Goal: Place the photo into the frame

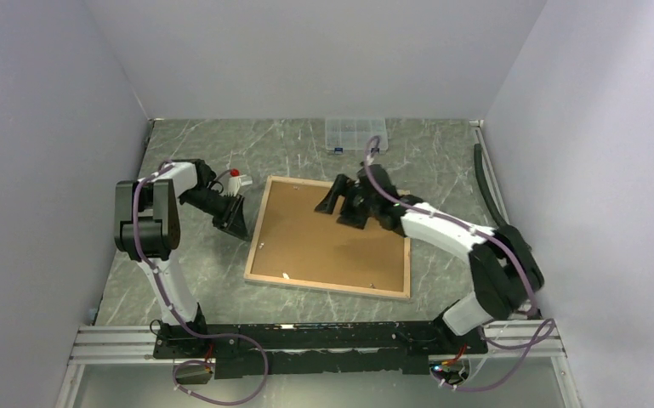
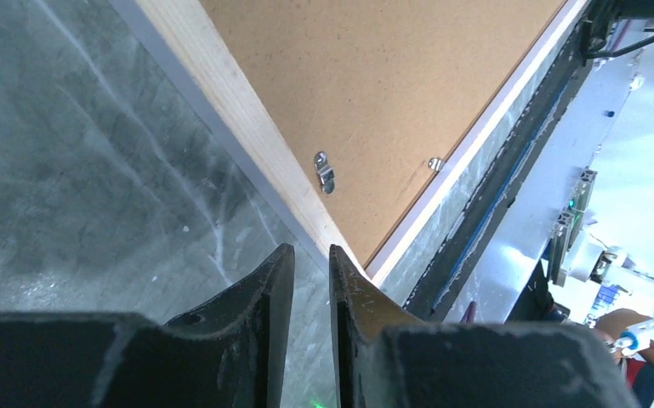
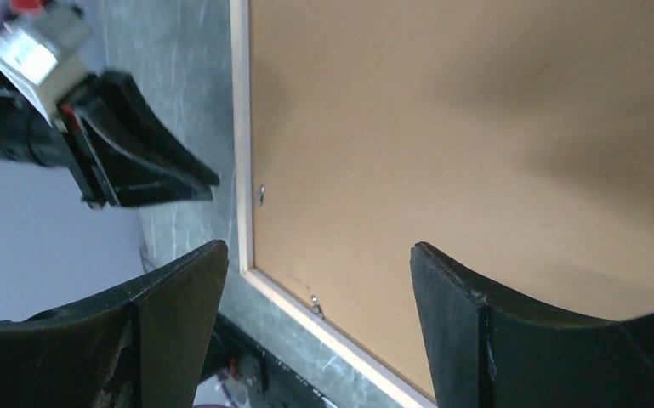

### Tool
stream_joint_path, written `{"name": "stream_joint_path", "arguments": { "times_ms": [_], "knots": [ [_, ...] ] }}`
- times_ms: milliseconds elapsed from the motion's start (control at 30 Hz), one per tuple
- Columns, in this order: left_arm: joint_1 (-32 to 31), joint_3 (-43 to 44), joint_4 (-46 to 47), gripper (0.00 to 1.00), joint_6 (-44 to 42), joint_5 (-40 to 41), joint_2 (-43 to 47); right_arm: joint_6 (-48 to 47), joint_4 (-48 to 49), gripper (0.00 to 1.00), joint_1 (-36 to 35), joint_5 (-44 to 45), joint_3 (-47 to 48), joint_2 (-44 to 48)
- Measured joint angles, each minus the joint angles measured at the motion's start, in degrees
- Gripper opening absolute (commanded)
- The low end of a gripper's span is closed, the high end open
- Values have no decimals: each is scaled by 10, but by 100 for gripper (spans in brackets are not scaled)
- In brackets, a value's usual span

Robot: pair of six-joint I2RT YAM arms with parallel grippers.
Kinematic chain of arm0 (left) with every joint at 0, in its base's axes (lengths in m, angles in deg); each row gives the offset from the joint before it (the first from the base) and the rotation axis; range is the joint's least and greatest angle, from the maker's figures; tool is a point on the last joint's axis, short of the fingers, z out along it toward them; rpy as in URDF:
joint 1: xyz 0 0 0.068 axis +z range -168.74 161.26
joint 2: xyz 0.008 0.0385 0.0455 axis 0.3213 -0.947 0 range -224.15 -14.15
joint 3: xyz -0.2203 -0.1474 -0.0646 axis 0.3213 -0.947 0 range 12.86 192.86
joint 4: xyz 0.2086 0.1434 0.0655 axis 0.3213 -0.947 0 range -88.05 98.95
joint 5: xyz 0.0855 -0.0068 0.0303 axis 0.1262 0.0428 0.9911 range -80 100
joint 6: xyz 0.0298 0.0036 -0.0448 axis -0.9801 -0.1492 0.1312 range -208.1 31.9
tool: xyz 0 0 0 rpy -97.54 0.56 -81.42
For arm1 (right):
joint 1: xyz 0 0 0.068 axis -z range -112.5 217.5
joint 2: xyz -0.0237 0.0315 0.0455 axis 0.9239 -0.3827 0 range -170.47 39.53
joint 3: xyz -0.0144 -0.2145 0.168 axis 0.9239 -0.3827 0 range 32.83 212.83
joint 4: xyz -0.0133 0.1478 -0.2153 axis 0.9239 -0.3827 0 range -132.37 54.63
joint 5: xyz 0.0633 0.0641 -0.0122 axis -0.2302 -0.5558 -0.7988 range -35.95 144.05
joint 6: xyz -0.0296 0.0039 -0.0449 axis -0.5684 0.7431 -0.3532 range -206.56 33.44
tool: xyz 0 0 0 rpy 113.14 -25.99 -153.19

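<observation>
The frame (image 1: 327, 289) lies face down mid-table, its light wood back up, with the plain brown backing board (image 1: 332, 242) filling it. The photo is hidden. My left gripper (image 1: 236, 223) hangs low just outside the frame's left edge, jaws nearly together with nothing between them. In the left wrist view, its tips (image 2: 310, 249) sit beside the wood border (image 2: 238, 127), near a metal turn clip (image 2: 325, 170). My right gripper (image 1: 332, 214) is open and empty above the board's middle, toward its far edge. In the right wrist view (image 3: 319, 248), it looks down on the board (image 3: 476, 127) and border (image 3: 240, 127).
A small clear compartment box (image 1: 355, 134) stands against the back wall. Grey walls close in the left, back and right sides. A black strip (image 1: 486, 187) runs along the right wall. The arms' mounting rail (image 1: 306, 336) spans the near edge.
</observation>
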Motion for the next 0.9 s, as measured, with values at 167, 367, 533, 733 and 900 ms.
{"name": "stream_joint_path", "arguments": {
  "times_ms": [167, 367, 533, 733, 900],
  "knots": [
    [-1, 4, 4, 26, 5, -9, -17, 52, 75, 81, -74, -16, 4, -97],
    [-2, 9, 20, 29, 20, 3, -48, 137, 163, 80, -120, -29, 37, -197],
    [-2, 11, 23, 32, 20, 1, -50, 196, 213, 79, -152, -30, 75, -249],
    [-2, 14, 18, 35, 19, -10, -53, 235, 233, 78, -177, -30, 116, -287],
    [-2, 15, 16, 35, 17, -19, -59, 256, 236, 77, -184, -30, 122, -300]
  ]
}}
